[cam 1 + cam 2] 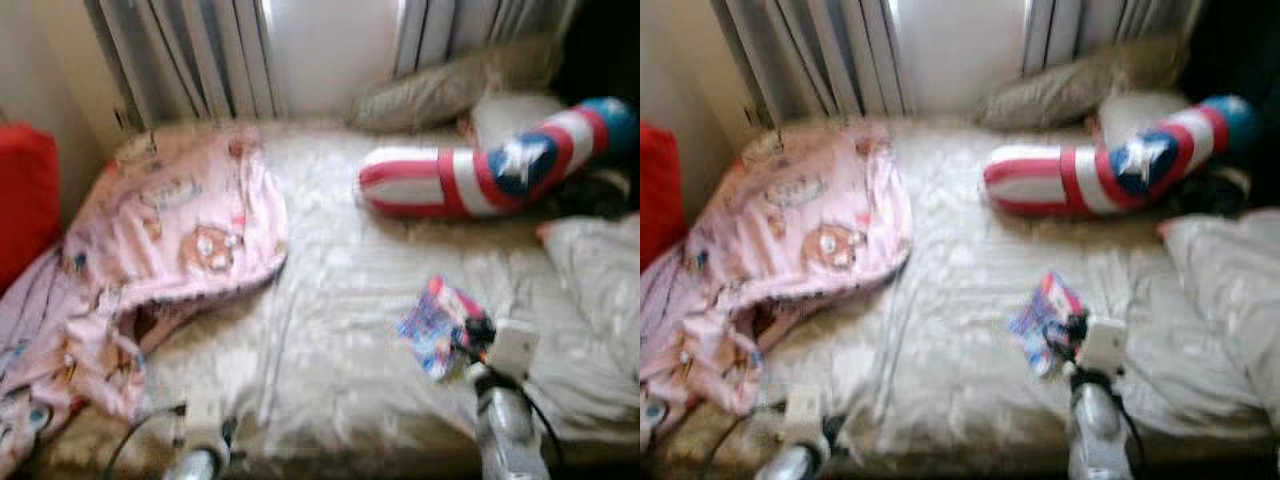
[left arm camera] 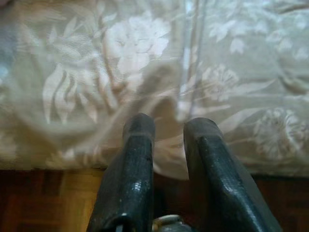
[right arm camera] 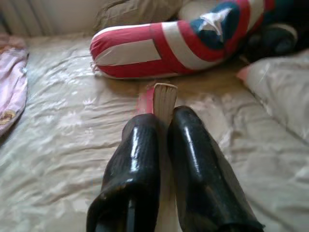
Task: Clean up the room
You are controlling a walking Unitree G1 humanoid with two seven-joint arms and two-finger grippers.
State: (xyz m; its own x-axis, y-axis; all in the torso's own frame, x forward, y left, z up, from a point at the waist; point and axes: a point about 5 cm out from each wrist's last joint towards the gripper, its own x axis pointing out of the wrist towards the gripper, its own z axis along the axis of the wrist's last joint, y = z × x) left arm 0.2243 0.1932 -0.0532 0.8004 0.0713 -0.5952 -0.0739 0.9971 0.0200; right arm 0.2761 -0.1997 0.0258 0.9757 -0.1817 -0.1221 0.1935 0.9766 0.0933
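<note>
- The right gripper (image 3: 161, 123) is closed on a thin book (image 3: 163, 100), page edges and a red cover sticking out past its black fingertips; in the head views the same book (image 1: 438, 322) shows a bright, colourful cover, lifted over the near right part of the bed (image 1: 330, 300)
- The left gripper (image 2: 169, 128) hangs low at the bed's near edge, its two fingers a small gap apart with nothing between them, pointing at the flowered bedspread (image 2: 145, 58) and the wooden floor (image 2: 53, 198) below
- Beyond the book lies a long red, white and blue striped cushion (image 1: 480, 170) with a star, with pale pillows (image 1: 440, 90) behind it near the curtains (image 1: 190, 60)
- A pink printed blanket (image 1: 160, 240) sits crumpled on the far left of the bed, partly slipping over the edge (a red cushion (image 1: 25, 195) beside it)
- The step in hand looks like clearing the book off the bed; it seems gripped and raised
- Next would be carrying it away to somewhere it belongs, keeping the grip firm since only a thin edge is pinched
</note>
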